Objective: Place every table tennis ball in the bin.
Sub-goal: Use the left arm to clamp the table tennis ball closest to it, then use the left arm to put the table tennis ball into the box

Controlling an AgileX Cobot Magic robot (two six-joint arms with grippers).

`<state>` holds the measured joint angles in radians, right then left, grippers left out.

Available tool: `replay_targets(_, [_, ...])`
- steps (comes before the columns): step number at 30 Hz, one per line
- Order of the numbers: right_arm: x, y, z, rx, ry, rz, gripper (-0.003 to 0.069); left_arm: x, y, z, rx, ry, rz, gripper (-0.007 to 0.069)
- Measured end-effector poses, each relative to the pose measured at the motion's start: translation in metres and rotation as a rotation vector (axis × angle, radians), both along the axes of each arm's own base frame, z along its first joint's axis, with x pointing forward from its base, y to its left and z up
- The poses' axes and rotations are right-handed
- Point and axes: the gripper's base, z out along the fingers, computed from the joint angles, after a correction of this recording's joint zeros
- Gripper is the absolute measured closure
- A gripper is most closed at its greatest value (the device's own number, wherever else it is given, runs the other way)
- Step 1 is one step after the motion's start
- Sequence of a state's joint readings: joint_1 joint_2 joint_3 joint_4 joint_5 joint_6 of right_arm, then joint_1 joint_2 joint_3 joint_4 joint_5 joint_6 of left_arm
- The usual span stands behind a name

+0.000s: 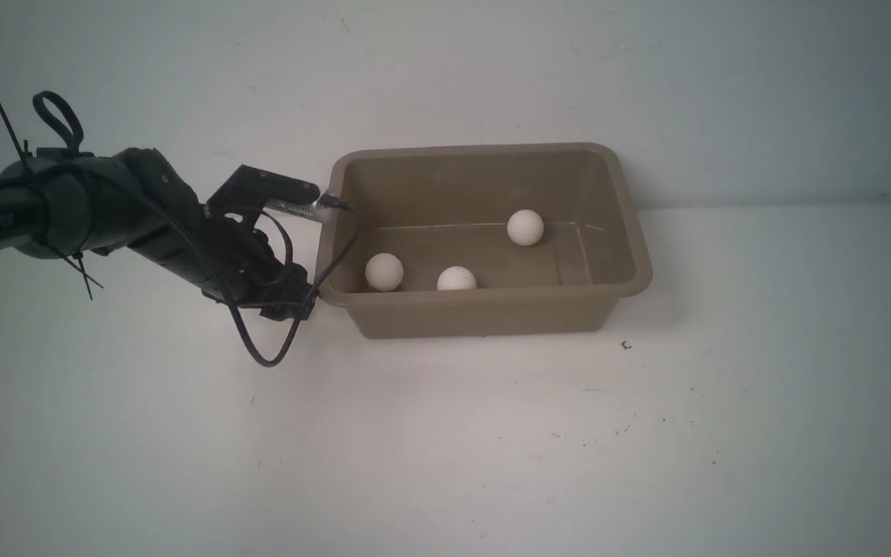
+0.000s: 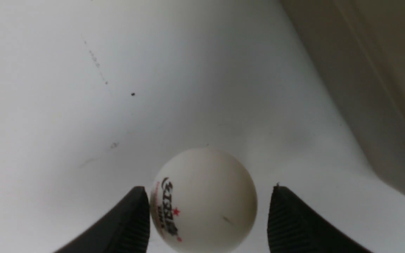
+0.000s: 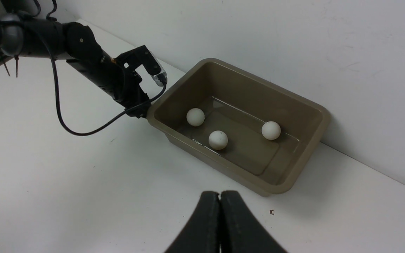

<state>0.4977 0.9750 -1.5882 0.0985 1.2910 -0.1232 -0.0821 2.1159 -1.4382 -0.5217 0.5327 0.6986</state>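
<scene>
- The table [image 1: 445,449], white and wide, carries everything here.
- The bin [image 1: 492,313], tan-brown, sits at the far side with its back rim up against the wall [image 1: 445,70].
- My left arm [image 1: 105,209] reaches in low from the left, and its end is right by the bin's left end wall, outside it.
- My right pincer [image 3: 220,225] hangs over the table on the near side of the bin, fingers pressed flat together, nothing in them.
- My left pincer [image 2: 207,187] has its jaws apart around the fourth ball [image 2: 204,202]. One finger [image 2: 132,218] touches it (or all but), the other stands clear with a gap showing, so no clamp.
- Three balls lie on the bin's floor: the left ball [image 1: 384,271], the middle ball [image 1: 456,278] by the near wall, and the right ball [image 1: 525,227] farther back.
- That fourth ball, white with dark print and a red star, is outside the bin, just beside its outer wall (its underside is cut off from my view).
</scene>
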Motion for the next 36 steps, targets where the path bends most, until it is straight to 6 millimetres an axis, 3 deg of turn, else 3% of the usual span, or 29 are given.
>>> replay_targets(6, [0.0, 0.0, 0.0, 0.003, 0.002, 0.004, 0.0676, 0.004, -0.001, -0.013, -0.022, 0.001, 0.022, 0.024])
replay_targets(8, [0.0, 0.0, 0.0, 0.003, 0.002, 0.004, 0.0676, 0.005, -0.001, -0.013, -0.022, -0.008, 0.03, 0.0272])
replay_targets(13, [0.0, 0.0, 0.0, 0.003, 0.002, 0.004, 0.0676, 0.005, 0.001, -0.007, -0.019, -0.027, 0.034, 0.0272])
replay_targets(16, [0.0, 0.0, 0.0, 0.003, 0.002, 0.004, 0.0676, 0.004, 0.011, 0.004, -0.022, -0.033, 0.062, 0.0272])
replay_targets(20, [0.0, 0.0, 0.0, 0.003, 0.002, 0.004, 0.0676, -0.003, 0.041, 0.042, -0.045, -0.049, 0.158, 0.0272])
replay_targets(21, [0.0, 0.0, 0.0, 0.002, 0.001, 0.005, 0.0676, -0.007, 0.046, 0.06, -0.053, -0.072, 0.171, 0.0272])
replay_targets(23, [0.0, 0.0, 0.0, -0.001, -0.002, 0.006, 0.0676, -0.013, 0.044, 0.082, -0.059, -0.115, 0.158, 0.0272])
replay_targets(25, [0.0, 0.0, 0.0, -0.01, -0.009, 0.012, 0.0676, -0.022, 0.03, 0.112, -0.079, -0.186, 0.117, 0.0272])
replay_targets(28, [0.0, 0.0, 0.001, -0.014, -0.018, 0.014, 0.0676, -0.033, -0.016, 0.139, -0.124, -0.284, 0.012, 0.0272])
replay_targets(31, [0.0, 0.0, 0.001, -0.014, -0.019, 0.014, 0.0676, -0.04, -0.057, 0.141, -0.13, -0.322, -0.091, 0.0272])
replay_targets(34, [0.0, 0.0, 0.001, -0.014, -0.019, 0.014, 0.0676, -0.045, -0.095, 0.129, -0.095, -0.334, -0.213, 0.0272])
replay_targets(36, [0.0, 0.0, 0.001, -0.014, -0.02, 0.013, 0.0676, -0.046, -0.107, 0.12, -0.076, -0.333, -0.254, 0.0272])
